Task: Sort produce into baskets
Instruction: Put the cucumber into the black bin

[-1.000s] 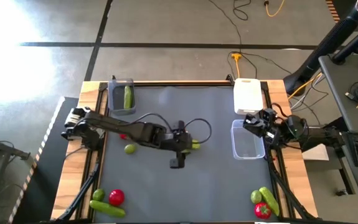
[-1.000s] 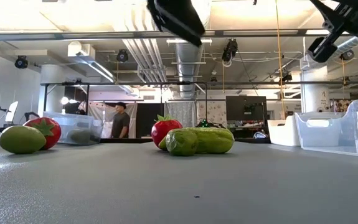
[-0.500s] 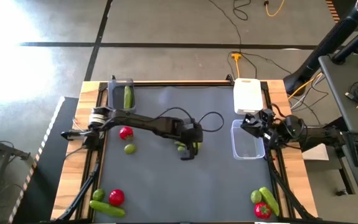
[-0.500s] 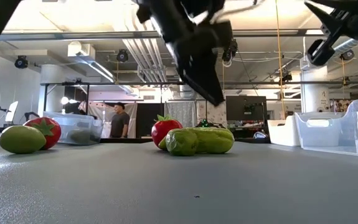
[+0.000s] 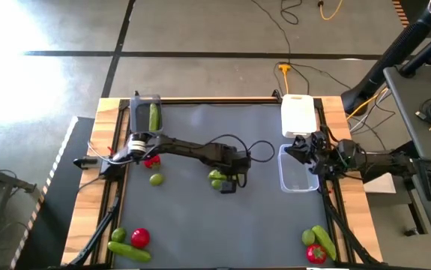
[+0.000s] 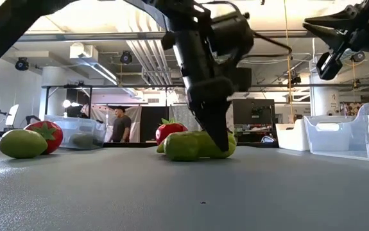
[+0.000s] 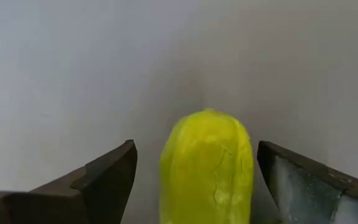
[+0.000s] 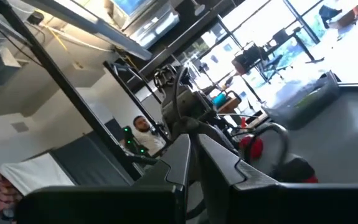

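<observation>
Sorting barely begun: one cucumber (image 5: 154,117) sits in the dark grey basket (image 5: 146,132), clear basket (image 5: 296,171) beside it across the tabletop holds nothing, other produce loose; left gripper (image 7: 194,180) fingers open around a mid-tabletop cucumber (image 7: 208,168), right gripper (image 5: 305,152) fingers closed above the clear basket.

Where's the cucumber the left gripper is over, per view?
High: cucumber at mat centre, under the left gripper.
Low: centre, behind the dark fingers.
Left wrist: bottom middle, between open fingers.
Right wrist: not visible.
Shared landmark: left gripper.
</observation>
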`<act>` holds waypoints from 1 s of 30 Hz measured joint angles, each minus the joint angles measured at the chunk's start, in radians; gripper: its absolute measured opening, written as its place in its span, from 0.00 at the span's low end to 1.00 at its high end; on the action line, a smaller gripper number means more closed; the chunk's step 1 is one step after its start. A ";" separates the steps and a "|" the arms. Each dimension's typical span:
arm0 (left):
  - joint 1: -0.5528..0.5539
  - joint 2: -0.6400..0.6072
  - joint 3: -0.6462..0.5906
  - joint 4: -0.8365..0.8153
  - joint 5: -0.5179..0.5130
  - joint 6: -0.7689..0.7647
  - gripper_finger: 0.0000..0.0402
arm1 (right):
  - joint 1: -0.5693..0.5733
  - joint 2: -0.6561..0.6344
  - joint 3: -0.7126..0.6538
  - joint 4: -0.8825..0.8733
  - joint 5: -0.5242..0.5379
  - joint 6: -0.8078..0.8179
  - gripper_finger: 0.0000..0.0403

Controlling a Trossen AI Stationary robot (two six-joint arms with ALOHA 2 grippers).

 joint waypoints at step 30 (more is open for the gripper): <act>0.210 -0.013 0.571 -0.731 -0.428 -0.223 0.38 | 0.000 0.017 0.000 0.048 0.706 -0.180 0.06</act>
